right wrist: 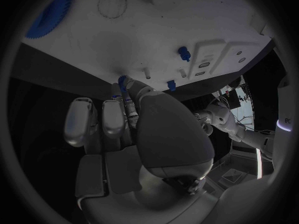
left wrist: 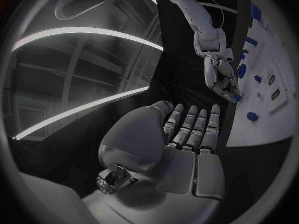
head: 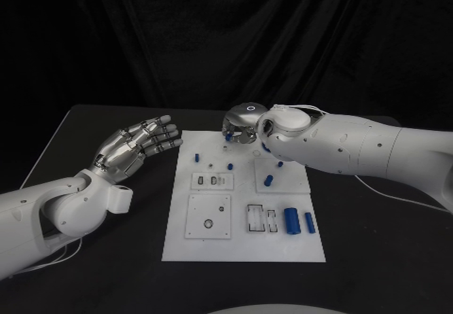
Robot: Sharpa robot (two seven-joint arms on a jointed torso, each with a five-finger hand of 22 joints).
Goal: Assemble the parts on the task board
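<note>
Pinching a small blue part [right wrist: 123,79] at the 12 o'clock edge of the task board [head: 243,252], my right hand [head: 243,125] holds it between thumb and fingertips. My left hand [head: 137,145] waits at 9 o'clock beside the board, fingers straight and slightly apart, holding nothing. I think the part can slip, because the grip is only on its end.
</note>
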